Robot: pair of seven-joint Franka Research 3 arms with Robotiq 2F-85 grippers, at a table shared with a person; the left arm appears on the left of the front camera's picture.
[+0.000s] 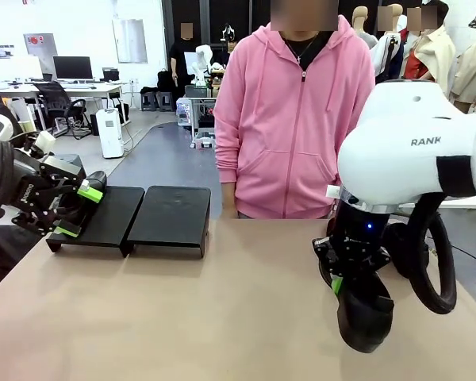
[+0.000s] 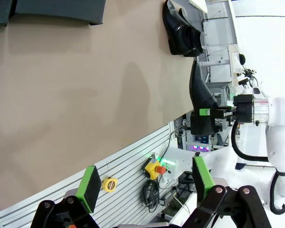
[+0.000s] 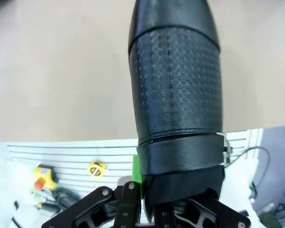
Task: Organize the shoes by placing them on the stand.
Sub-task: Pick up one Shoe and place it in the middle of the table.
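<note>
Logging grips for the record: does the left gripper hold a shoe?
No, the left gripper is open, with nothing between its green pads.

We're finding stand (image 1: 166,210) sitting on table (image 1: 182,317), left of centre, toward far edge, with two platforms lying side by side. Left gripper (image 1: 73,210) hovering at stand's left end, just beside left platform (image 1: 103,213). Right gripper (image 1: 339,279) hanging over table's right near part, held shoe (image 1: 363,313) dangling below it. Person (image 1: 289,119) standing behind far edge. From left wrist we're spotting second shoe (image 2: 180,31) lying near table's right edge, farther toward person than held shoe, well apart from stand.
</note>
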